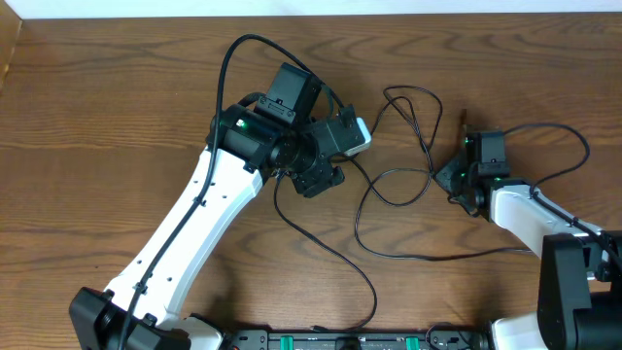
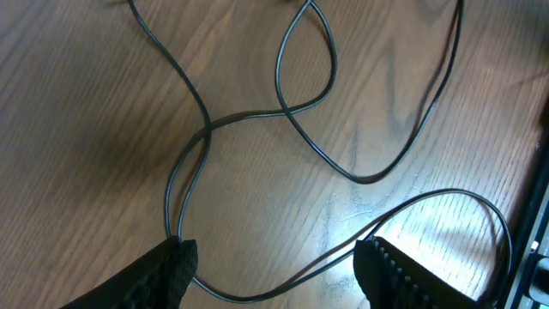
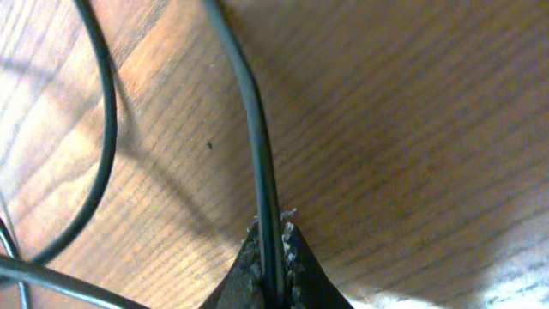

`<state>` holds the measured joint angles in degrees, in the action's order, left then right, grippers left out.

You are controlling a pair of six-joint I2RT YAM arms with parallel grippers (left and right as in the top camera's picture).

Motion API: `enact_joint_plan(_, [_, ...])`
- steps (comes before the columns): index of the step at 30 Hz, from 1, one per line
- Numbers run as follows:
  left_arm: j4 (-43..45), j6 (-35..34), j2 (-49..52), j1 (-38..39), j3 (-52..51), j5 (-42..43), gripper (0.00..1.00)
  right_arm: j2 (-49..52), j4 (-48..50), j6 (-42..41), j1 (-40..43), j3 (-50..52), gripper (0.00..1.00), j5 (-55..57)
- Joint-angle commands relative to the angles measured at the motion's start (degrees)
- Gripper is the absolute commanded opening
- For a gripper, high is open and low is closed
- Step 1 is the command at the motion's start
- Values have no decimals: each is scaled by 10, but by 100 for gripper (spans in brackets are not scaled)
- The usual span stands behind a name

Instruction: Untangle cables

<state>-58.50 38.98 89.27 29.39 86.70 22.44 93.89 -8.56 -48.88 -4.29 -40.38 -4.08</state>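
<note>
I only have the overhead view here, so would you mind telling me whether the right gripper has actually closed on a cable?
Observer: Yes. In the right wrist view the right gripper is shut on a black cable, which runs straight out from between its fingertips.
Operator: Thank you. And is the left gripper holding anything?
Observer: No. In the left wrist view the left gripper is open, with cable loops lying on the table below it.
Operator: Does any cable pass between its fingers?
Observer: One strand curves across the gap, ungripped.
</note>
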Motion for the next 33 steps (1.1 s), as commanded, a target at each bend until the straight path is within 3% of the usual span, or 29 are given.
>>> enact_joint_plan(1, [-1, 1, 7, -2, -3, 9, 65, -15, 3, 42, 22, 5, 1, 0])
enact_joint_plan(7, [-1, 1, 7, -2, -3, 9, 65, -125, -33, 64, 77, -54, 1, 46])
enact_joint_plan(14, [-1, 1, 7, -2, -3, 9, 65, -237, -155, 152, 134, -198, 1, 204])
enact_joint_plan(22, [-2, 1, 7, -2, -3, 9, 65, -248, -263, 190, 259, -361, 1, 279])
enact_joint_plan(33, [-1, 2, 7, -2, -3, 9, 65, -243, -269, 182, 483, -405, 1, 267])
